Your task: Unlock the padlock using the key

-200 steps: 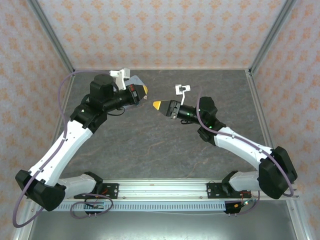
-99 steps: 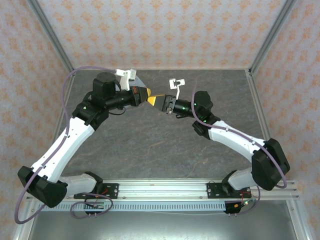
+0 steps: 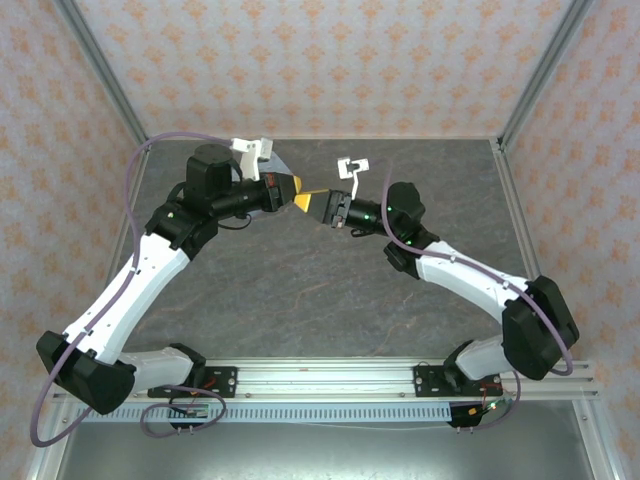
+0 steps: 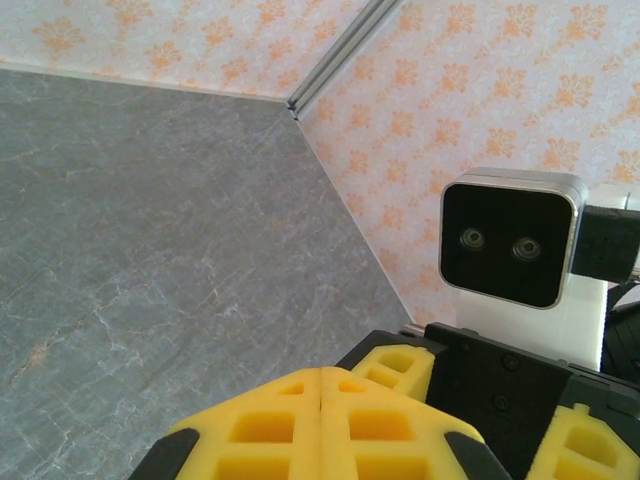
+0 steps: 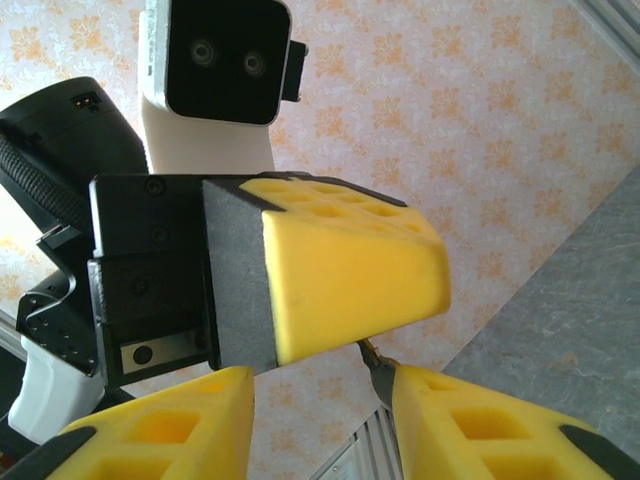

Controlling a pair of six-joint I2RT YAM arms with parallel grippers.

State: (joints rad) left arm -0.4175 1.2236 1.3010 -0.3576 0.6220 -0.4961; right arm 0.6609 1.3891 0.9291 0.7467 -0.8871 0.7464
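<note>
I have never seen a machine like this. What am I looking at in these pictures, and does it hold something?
This is a robot: a left arm and a right arm, bolted to the near edge of a table with a dark grey top and patterned walls. The wide picture looks down from above. The other two come from a camera on each wrist. The yellow wedges are the fingers. The left hand is shut, its fingers pressed together. The right hand is open. The two hands come close, tip to tip, above the top. Whether something small is pinched there, I cannot tell.
</note>
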